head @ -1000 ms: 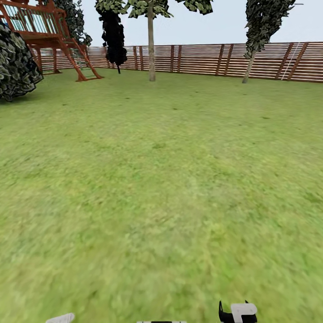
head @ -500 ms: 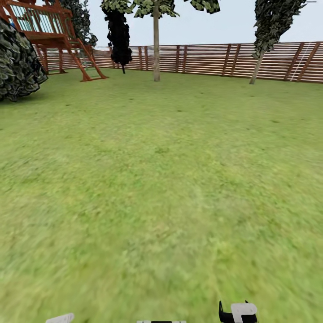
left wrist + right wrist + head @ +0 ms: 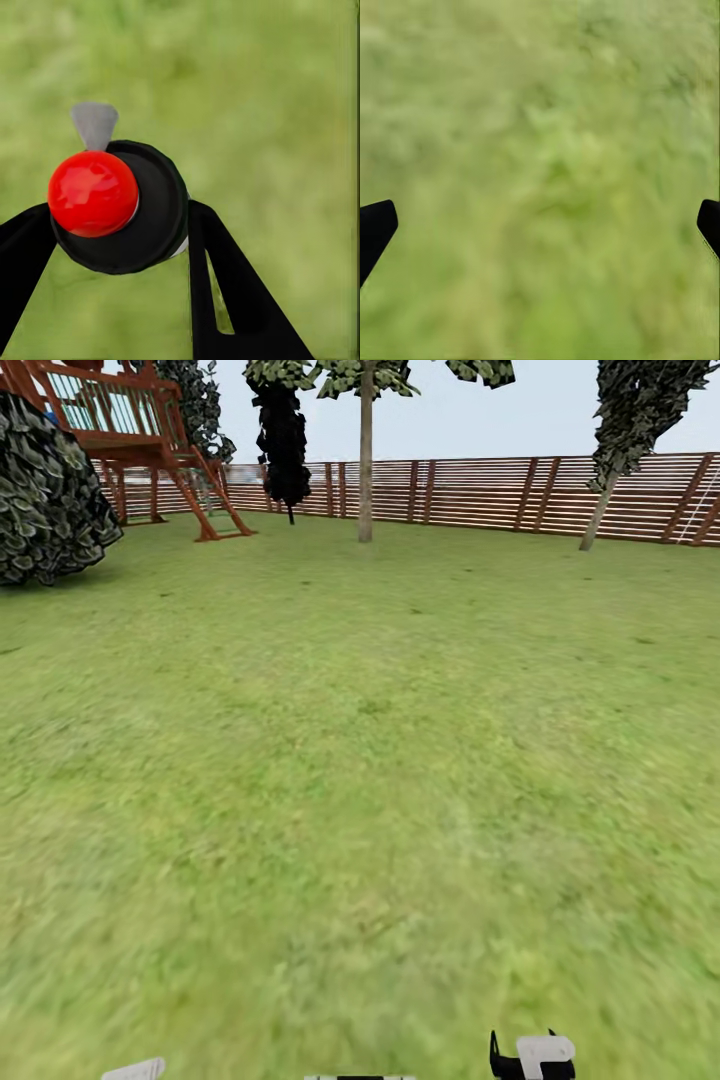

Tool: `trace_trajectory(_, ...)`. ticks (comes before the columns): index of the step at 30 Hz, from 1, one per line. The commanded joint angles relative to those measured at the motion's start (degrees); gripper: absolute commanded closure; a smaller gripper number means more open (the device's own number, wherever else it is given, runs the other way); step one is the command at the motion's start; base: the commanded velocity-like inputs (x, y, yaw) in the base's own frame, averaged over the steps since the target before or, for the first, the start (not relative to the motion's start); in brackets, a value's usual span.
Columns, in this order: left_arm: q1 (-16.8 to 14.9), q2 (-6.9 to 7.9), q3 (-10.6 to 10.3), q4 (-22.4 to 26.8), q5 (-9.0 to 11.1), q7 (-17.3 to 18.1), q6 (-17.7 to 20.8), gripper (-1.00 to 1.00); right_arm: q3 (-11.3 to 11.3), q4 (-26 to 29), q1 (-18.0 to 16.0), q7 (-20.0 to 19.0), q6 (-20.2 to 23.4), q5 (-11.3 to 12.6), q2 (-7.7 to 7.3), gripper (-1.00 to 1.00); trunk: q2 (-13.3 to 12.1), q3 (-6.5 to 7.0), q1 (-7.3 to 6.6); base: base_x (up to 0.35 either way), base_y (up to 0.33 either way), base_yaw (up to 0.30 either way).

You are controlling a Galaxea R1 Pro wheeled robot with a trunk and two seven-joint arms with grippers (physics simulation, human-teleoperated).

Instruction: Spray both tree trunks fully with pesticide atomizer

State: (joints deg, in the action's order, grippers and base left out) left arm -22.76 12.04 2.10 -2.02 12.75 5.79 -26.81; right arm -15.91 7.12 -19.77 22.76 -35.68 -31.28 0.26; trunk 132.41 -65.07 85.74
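Only slivers of the robot show at the bottom edge of the head view, cut off by the frame: a white scrap at the lower left and a black-and-white part at the lower right, too little to tell what either is. The lawn [image 3: 360, 780] is smeared and blurred close to the robot.

Far across the lawn, a tree [image 3: 366, 455] with a pale, straight trunk stands just in front of the fence [image 3: 480, 490]; its leaves are cut off by the top edge. A second tree [image 3: 612, 470], with a leaning pale trunk, stands in front of the fence further right. Left of the straight trunk is a black cypress [image 3: 283, 445], then a red wooden play frame [image 3: 140, 440], and a dark bush [image 3: 50, 495] cut by the left edge.

In the left wrist view, the left gripper [image 3: 124, 225] is closed on the atomizer [image 3: 120, 206]: a black finger [image 3: 232, 292] presses each side of its round black body. The red cap and grey nozzle face the camera; the bottle below is hidden.

In the right wrist view, the right gripper [image 3: 540, 221] is spread wide with nothing between the fingertips [image 3: 375, 229], over blurred grass.
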Motion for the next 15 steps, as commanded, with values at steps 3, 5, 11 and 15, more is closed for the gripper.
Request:
trace_trajectory(3, 0.0, 0.0, 0.0, 0.0, 0.0, 0.0, 0.0, 1.0, 0.0, 0.0, 0.0, 0.0, 0.0, 0.0, 0.01, -1.0, 0.0, 0.0, 0.0, 0.34, 0.0, 0.0)
trace_trajectory(5, 0.0, 0.0, 0.0, 0.0, 0.0, 0.0, 0.0, 1.0, 0.0, 0.0, 0.0, 0.0, 0.0, 0.0, 0.06, -1.0, 0.0, 0.0, 0.0, 0.34, 0.0, 0.0)
trace_trajectory(11, 0.0, 0.0, 0.0, 0.0, 0.0, 0.0, 0.0, 1.0, 0.0, 0.0, 0.0, -0.1, 0.0, 0.0, 0.09, -1.0, 0.0, 0.0, 0.0, 0.34, 0.0, 0.0)
trace_trajectory(15, 0.0, 0.0, 0.0, 0.0, 0.0, 0.0, 0.0, 1.0, 0.0, 0.0, 0.0, 0.0, 0.0, 0.0, 0.09, -1.0, 0.0, 0.0, 0.0, 0.34, 0.0, 0.0)
